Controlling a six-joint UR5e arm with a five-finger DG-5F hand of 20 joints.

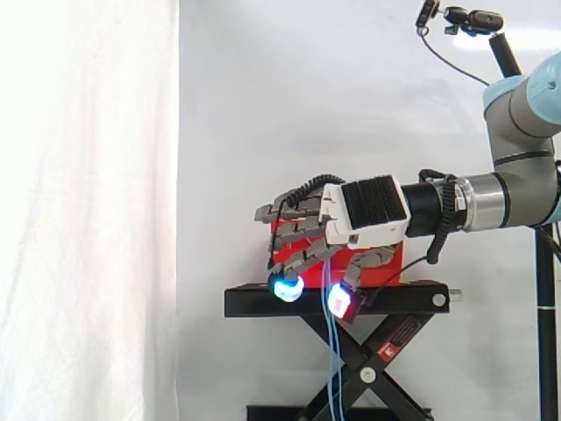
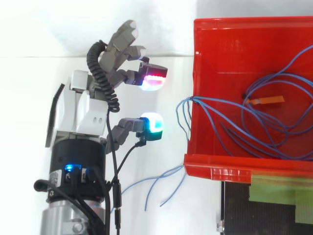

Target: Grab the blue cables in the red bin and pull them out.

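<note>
Cables (image 1: 330,377) of blue spill over red bin's (image 2: 215,171) wall; robot hand (image 2: 83,110) outside it, grip unclear.

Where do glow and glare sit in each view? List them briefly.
Side view: the white fabric curtain is brightest at left; the robot's hand has fingertip pads glowing cyan and white. Top view: the pads glow red and cyan-green, and the red plastic bin carries a pale sheen inside its top edge.
</note>
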